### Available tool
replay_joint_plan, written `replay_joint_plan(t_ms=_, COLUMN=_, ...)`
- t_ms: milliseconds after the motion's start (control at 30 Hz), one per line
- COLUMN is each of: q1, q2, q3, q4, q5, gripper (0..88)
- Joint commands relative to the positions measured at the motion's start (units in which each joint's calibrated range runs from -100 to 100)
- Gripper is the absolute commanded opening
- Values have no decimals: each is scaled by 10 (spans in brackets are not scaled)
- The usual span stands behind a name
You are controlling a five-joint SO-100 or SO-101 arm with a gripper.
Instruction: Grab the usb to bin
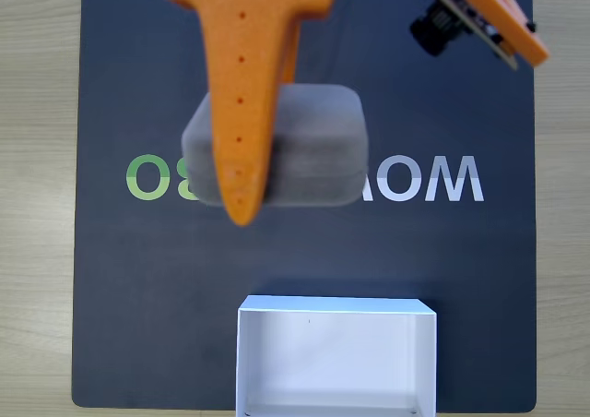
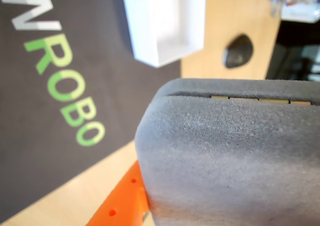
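From the fixed view I look straight down on a dark mat (image 1: 138, 279) lying on a pale wooden table (image 1: 37, 159). The mat carries upside-down lettering in white and green (image 1: 147, 179) across its middle. The usb (image 1: 313, 145), a matte grey block with soft corners, sits near the centre of this view and looks lifted off the mat, closer to the camera than the lettering it covers. An orange finger (image 1: 241, 113) of the jaws (image 1: 244, 191) reaches down from twelve o'clock and crosses the block's left part, its tip ending just past the block's lower edge. A second orange piece shows just behind it, at the block's top edge. The jaws seem clamped on the usb, though I see the contact only from above.

At one o'clock from the block an orange bracket with a small black camera (image 1: 431, 31) hangs over the mat.

The bin (image 1: 336, 315), a white open-top box, stands at six o'clock from the usb, well apart from it, at the mat's lower edge, and its inside is plain white.

In the wrist view the usb (image 2: 225, 161) is very close, and a seam runs along its upper side. An orange finger (image 2: 122, 203) lies against its lower left corner. The bin (image 2: 145, 41) sits at twelve o'clock, on the mat (image 2: 30, 136) edge beside the green letters (image 2: 65, 86). A dark rounded thing (image 2: 239, 51) rests on the table (image 2: 225, 16) at one o'clock; I cannot tell what it is.
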Motion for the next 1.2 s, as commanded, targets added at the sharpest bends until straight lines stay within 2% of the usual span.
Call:
replay_joint_plan(t_ms=0, q1=-3, q2=-19, q3=-34, q4=-23, q5=9, gripper=25)
replay_joint_plan(t_ms=167, q1=-14, q2=73, q3=-69, q4=-94, q5=9, gripper=25)
replay_joint_plan(t_ms=533, q1=-17, q2=398, q3=-301, q4=-189, q5=9, gripper=25)
replay_joint_plan(t_ms=867, q1=-23, q2=628, q3=-453, q4=-214, q5=9, gripper=25)
replay_joint_plan(t_ms=1167, q1=-25, q2=711, q3=-522, q4=-212, q5=9, gripper=25)
